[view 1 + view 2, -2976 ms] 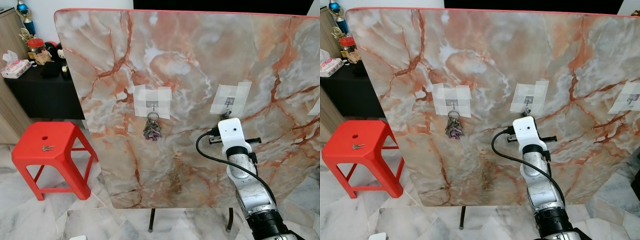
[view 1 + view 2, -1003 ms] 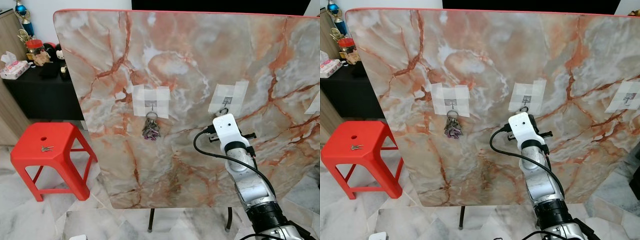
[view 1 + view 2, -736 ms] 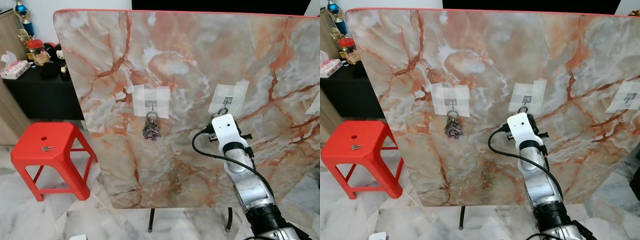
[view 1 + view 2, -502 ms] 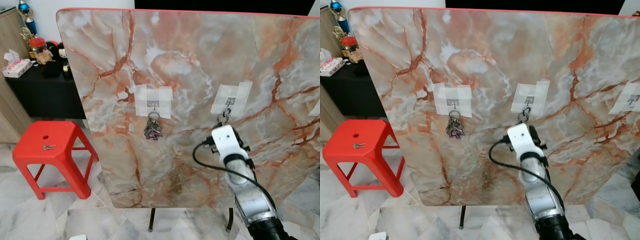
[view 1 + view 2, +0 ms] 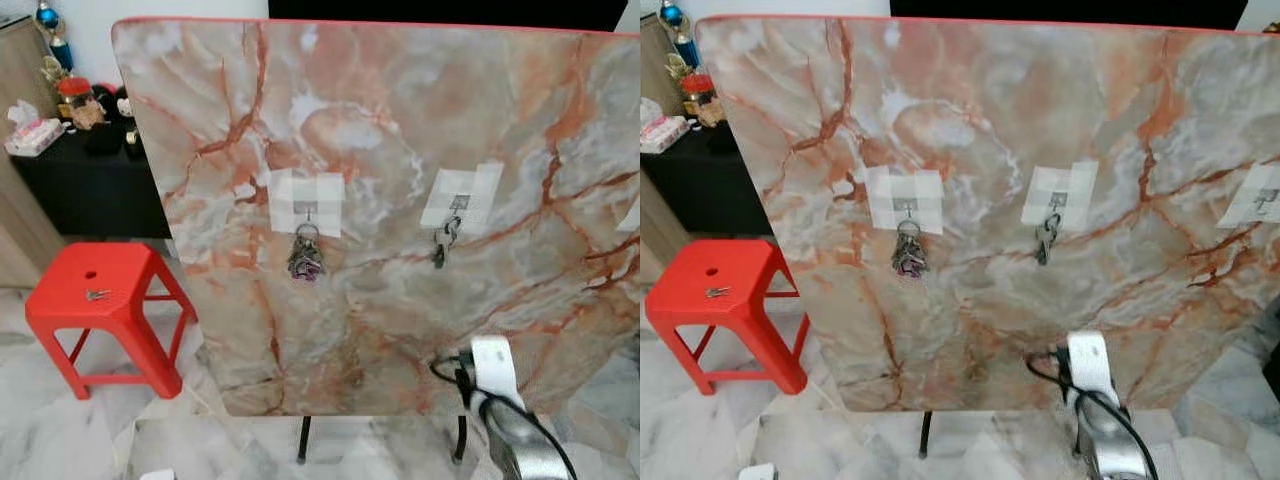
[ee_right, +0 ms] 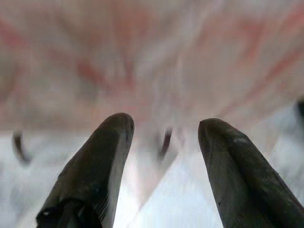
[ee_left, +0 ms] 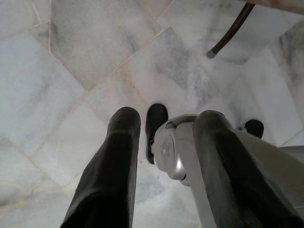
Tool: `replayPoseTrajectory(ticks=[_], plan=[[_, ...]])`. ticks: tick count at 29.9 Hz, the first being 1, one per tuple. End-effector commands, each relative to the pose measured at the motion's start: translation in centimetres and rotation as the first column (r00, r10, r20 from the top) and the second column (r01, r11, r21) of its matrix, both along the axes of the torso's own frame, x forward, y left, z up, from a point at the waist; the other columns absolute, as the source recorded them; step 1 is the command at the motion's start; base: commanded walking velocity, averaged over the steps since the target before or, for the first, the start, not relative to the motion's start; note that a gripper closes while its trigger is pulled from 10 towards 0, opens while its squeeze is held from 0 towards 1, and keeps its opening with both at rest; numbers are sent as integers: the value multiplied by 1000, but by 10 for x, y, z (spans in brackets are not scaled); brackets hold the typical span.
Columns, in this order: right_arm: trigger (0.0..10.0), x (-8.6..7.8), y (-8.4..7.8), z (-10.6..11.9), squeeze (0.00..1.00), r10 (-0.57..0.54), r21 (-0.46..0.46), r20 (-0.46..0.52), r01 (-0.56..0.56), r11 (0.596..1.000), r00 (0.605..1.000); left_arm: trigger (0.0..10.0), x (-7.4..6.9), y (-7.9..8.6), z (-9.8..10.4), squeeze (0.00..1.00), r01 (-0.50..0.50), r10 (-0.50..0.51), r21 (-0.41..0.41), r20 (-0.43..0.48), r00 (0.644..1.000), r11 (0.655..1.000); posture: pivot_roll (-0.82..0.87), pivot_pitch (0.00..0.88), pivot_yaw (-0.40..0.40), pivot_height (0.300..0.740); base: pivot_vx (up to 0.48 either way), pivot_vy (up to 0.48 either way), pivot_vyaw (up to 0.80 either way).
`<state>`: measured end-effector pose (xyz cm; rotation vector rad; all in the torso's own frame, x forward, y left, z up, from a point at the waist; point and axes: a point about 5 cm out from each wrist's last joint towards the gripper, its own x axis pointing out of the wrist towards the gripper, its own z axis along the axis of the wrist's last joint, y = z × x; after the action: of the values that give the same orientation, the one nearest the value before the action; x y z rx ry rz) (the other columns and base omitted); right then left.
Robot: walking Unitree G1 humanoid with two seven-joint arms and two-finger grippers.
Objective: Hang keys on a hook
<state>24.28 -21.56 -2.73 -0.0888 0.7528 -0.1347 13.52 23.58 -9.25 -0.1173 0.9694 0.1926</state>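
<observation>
The right arm (image 5: 497, 372) has dropped away from the middle hook (image 5: 456, 207) and now sits low in the frame, right of centre near the bottom edge of the marble board (image 5: 400, 130). A second ago its wrist covered the spot just below the hook. The keys (image 5: 441, 243) it carried there now hang free from that hook, uncovered. The right gripper (image 6: 161, 142) has let go, its fingers spread with nothing between them, and its wrist view is blurred.
</observation>
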Motion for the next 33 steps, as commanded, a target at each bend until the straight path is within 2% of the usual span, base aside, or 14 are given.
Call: replayPoseTrajectory(ticks=[1,3,7,8,10,14,20,33], plan=[[10000,-14,7,-17,0,-2,110,-50,8,994,999,10000,-4,-2,-2,0,0,0,-9,-25,1000,1000,109,0,-44,740,0,0,0],[10000,-34,9,-35,0,2,110,-143,14,994,990,10000,-4,-2,-2,0,0,0,-6,-31,1000,1000,120,0,-43,740,0,0,0],[10000,-61,11,-53,0,-35,118,-249,66,991,968,10000,-4,0,-2,0,-1,1,4,-37,999,1000,122,0,-40,740,0,0,0],[10000,-76,14,-62,0,-58,134,-299,102,986,952,10000,-4,0,-2,0,-1,1,7,-37,999,1000,124,0,-39,740,0,0,0],[10000,-87,16,-68,0,-77,134,-340,129,983,937,10000,-5,0,-2,0,0,0,8,-39,999,1000,131,0,-41,740,0,0,0],[10000,-93,20,-71,0,-79,148,-360,140,979,930,10000,-5,-1,-3,0,3,-2,10,-39,999,1000,136,0,-40,740,0,0,0],[10000,-91,24,-71,0,-78,184,-339,147,972,937,10000,-5,0,-2,0,25,-24,19,-39,999,1000,134,0,-38,740,0,0,0],[10000,-101,2,-71,0,-117,162,-354,183,970,928,10000,-5,1,-2,0,26,-25,25,-52,998,999,140,0,-38,740,0,0,0]])
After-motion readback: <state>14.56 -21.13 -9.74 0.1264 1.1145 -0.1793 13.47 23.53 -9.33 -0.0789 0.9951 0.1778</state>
